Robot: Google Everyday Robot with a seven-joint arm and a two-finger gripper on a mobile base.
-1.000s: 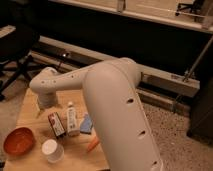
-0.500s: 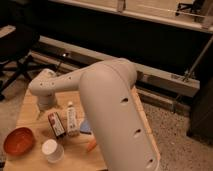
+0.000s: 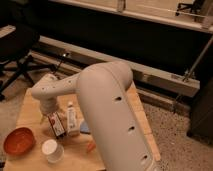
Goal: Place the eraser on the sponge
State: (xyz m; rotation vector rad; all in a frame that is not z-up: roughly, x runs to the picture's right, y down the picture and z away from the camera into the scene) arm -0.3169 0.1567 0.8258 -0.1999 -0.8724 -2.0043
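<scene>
The eraser (image 3: 57, 125), a dark flat block with a reddish edge and a pale label, stands tilted on the wooden table (image 3: 30, 112). My gripper (image 3: 51, 116) hangs right at its upper end, at the tip of the white arm; it is open and does not hold the block. The blue sponge (image 3: 83, 128) lies to the right of the eraser, beyond a whitish tube, and the big arm link covers most of it.
A whitish tube (image 3: 71, 119) lies between eraser and sponge. An orange bowl (image 3: 19, 141) and a white cup (image 3: 52, 150) sit at the front left. An orange carrot (image 3: 91, 146) peeks out beside the arm. A black chair (image 3: 17, 55) stands at the left.
The bulky arm link has shifted left and covers more of the sponge. The gripper has come down towards the eraser, which has hardly moved.
</scene>
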